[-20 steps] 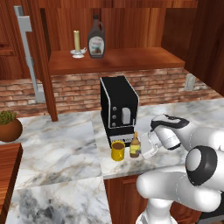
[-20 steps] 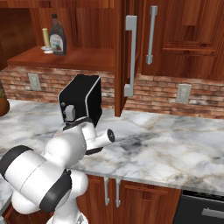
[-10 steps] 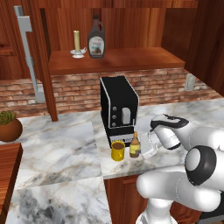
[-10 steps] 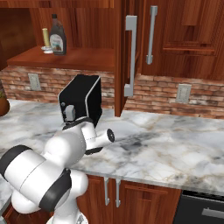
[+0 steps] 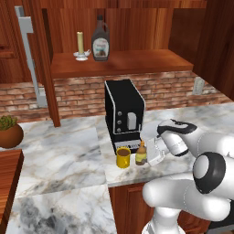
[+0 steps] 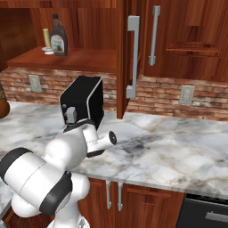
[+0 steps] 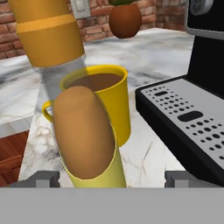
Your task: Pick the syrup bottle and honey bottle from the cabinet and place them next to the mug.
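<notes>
One small amber honey bottle (image 5: 140, 155) with its yellow pointed cap up stands on the marble counter (image 5: 64, 155) just beside the bright yellow mug (image 5: 123, 157), its long axis upright, at 9 o'clock of the spread, empty gripper (image 5: 151, 153), while the dark brown syrup bottle (image 5: 100, 44) waits on the reddish-brown cabinet (image 5: 137, 61) shelf at 12 o'clock.

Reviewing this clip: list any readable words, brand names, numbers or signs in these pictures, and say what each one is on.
No text can be read anywhere.
Large dark brown syrup bottle on the cabinet shelf: white-and-red label, too small and blurred to read.
Small amber honey bottle beside the yellow mug: yellowish label, no lettering visible.
Black coffee machine: knobs only, no legible markings.
</notes>
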